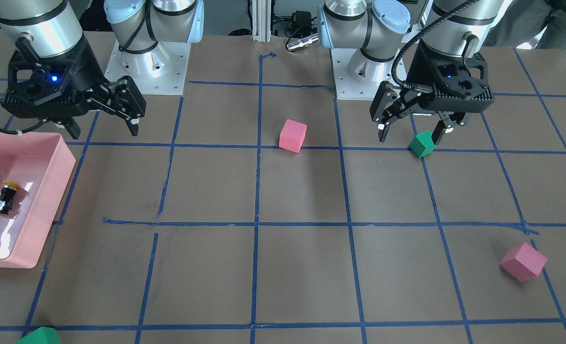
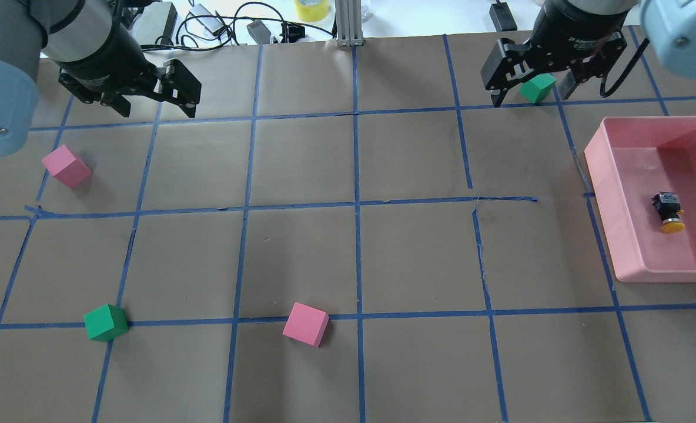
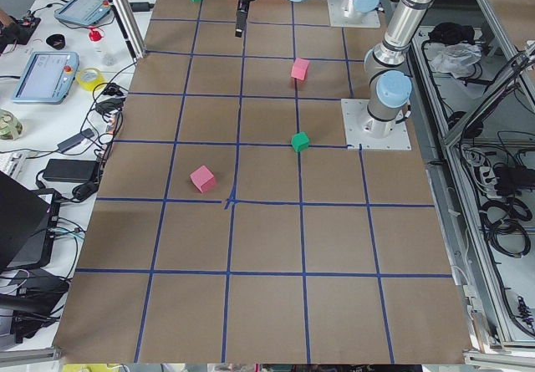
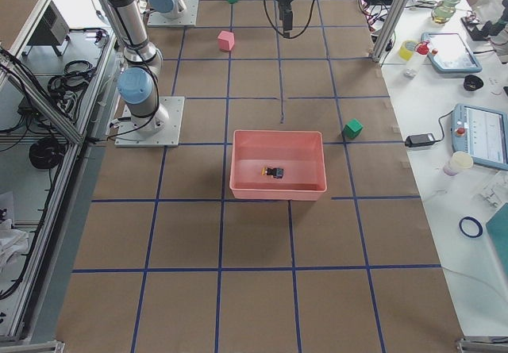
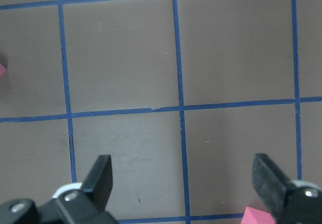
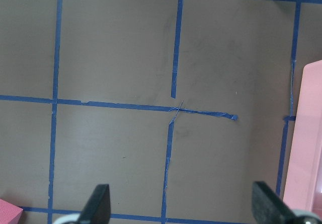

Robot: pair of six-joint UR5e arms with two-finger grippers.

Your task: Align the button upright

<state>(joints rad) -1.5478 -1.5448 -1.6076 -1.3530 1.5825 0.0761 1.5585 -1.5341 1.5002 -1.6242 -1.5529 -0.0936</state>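
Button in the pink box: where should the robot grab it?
Probably the button by its black body, pinched across the sides from above. It lies on its side in the pink tray, away from the walls; the round cap might slip.

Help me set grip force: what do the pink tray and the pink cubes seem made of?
Pink tray: probably glossy moulded plastic, given the white glare on its floor. Pink cubes: matte, no highlights, crisp edges, so likely foam, though painted wood isn't excluded.

Overhead, front, two sides; wrists face table (image 2: 383, 264)
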